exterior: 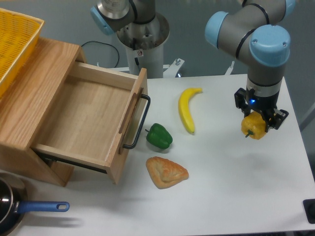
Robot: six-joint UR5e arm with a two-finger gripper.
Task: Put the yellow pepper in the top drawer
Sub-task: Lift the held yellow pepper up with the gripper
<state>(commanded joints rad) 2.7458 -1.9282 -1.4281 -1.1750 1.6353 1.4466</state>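
At the upper left edge of the frame a yellow basket sits on top of the wooden cabinet. In the lower left corner a pan with a blue handle lies on the white surface. The drawer stands pulled open left of centre, its inside bare wood, its black bar handle facing right. Just beside that handle lies a green pepper, and below it, lower centre, a pastry. A banana lies right of centre, above and to the right of the green pepper, curving from top to bottom. These three lie on the surface between the drawer front and the right side. At the right of the frame the arm reaches down from the upper edge, and its tool is pinching the pepper, yellow, with its stem pointing down and left. The pepper hangs clear above the surface, well apart from the drawer, with a faint shadow under it. A dark object shows at the lower right edge; what it is cannot be told
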